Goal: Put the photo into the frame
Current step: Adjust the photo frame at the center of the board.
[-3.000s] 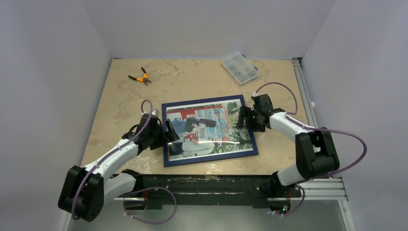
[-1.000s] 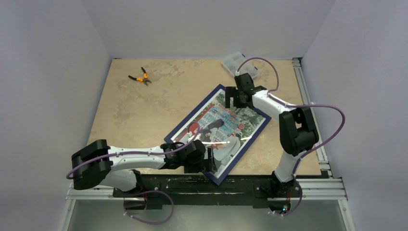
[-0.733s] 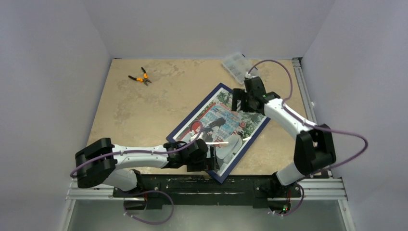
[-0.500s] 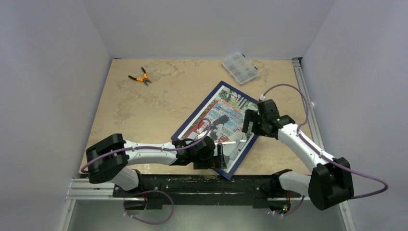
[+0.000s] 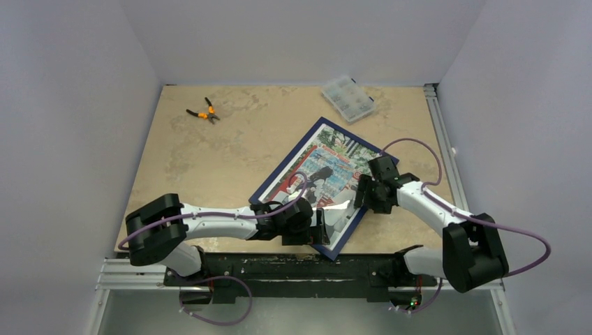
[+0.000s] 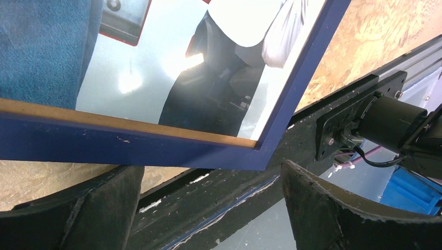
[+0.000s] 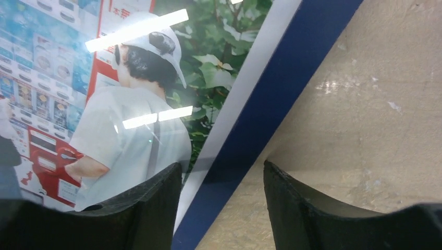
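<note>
One frame (image 5: 285,163) lies flat and askew on the table (image 5: 209,160), dark blue face up, with the one photo (image 5: 335,164) inside it behind the glare of the pane. Of the two grippers, the left gripper (image 5: 320,229) sits at the frame's near corner with its fingers spread wide. The right gripper (image 5: 361,195) straddles the frame's right rail, fingers apart, one over the photo and one over bare table. Beyond the frame's far side lie one pair of orange-handled pliers (image 5: 202,112) and one clear compartment box (image 5: 348,98).

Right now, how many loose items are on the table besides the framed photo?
2. Orange-handled pliers lie at the far left; a clear compartment box sits at the far edge, right of centre. Smaller things may be hidden from view.
</note>
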You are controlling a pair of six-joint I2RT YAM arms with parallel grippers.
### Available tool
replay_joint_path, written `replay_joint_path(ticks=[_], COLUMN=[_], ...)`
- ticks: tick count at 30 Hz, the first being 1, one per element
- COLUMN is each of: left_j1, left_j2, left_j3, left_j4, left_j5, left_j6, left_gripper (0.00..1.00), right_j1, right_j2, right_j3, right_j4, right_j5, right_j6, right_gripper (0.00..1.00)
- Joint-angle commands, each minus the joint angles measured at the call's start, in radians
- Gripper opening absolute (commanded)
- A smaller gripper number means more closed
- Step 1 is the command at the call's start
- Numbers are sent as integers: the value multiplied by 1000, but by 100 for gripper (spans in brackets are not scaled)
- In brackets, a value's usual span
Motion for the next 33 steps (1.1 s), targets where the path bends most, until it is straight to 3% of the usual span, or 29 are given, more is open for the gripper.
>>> replay_joint_path(ticks=[1, 4, 10, 19, 25, 33], left_j1=[-5, -5, -7, 41, 179, 285], left_j2=[-31, -64, -208, -505, -619, -624], left_j3=[36, 33, 58, 134, 128, 84], left_j4=[38, 12, -113, -416, -473, -457], left_j5=[-3, -16, -33, -152, -89, -16], left_j6=[23, 31, 128, 235, 269, 285], left_gripper=[100, 100, 100, 100, 100, 100], right_j1=[3, 3, 3, 3, 3, 2], right_j2=[30, 40, 87, 206, 318, 379], right_j3=[-5, 8, 77, 214, 322, 375], right_j4=[65, 70, 57, 82, 53, 69], right_j5=[-23, -18, 26, 56, 44, 29], right_j6=[8, -4, -48, -104, -220, -348], right_gripper=[46, 20, 2, 0, 0, 0])
